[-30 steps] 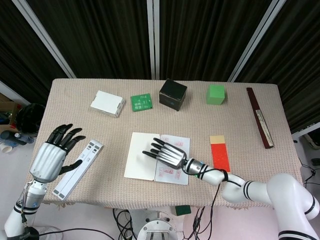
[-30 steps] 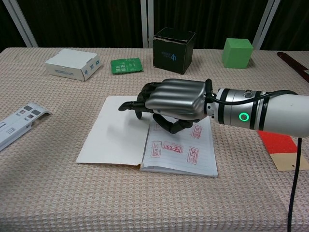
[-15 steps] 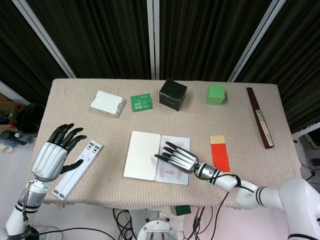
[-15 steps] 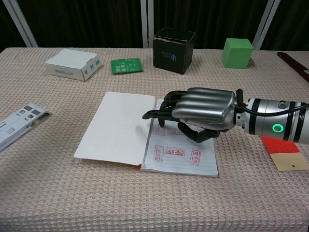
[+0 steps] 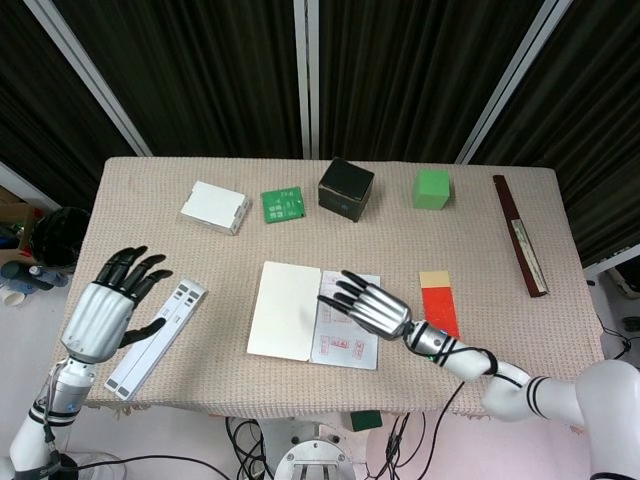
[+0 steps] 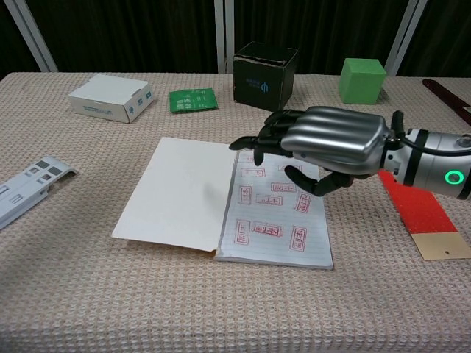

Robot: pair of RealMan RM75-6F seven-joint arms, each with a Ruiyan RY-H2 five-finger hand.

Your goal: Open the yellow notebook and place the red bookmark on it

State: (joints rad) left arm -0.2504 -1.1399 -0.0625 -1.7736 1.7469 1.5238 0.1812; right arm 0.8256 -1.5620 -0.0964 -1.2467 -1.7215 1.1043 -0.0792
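The notebook (image 5: 290, 310) (image 6: 184, 193) lies open in the middle of the table, a blank page on the left and a page with red stamps (image 6: 276, 217) on the right. My right hand (image 5: 372, 305) (image 6: 324, 143) hovers over the stamped page with fingers spread and holds nothing. The red bookmark (image 5: 439, 307) (image 6: 421, 217) lies flat just right of the notebook, a tan end on it. My left hand (image 5: 105, 310) is raised off the table's left front corner, fingers apart and empty; the chest view does not show it.
A white striped strip (image 5: 158, 336) (image 6: 26, 190) lies at the left front. Along the back stand a white box (image 5: 214, 207), a green card (image 5: 283, 204), a black box (image 5: 346, 187) and a green cube (image 5: 432, 188). A dark brown bar (image 5: 519, 234) lies at the right edge.
My right hand has drawn back to the right, from over the notebook's spine and left page to above the stamped page, and risen a little. The left hand has not moved.
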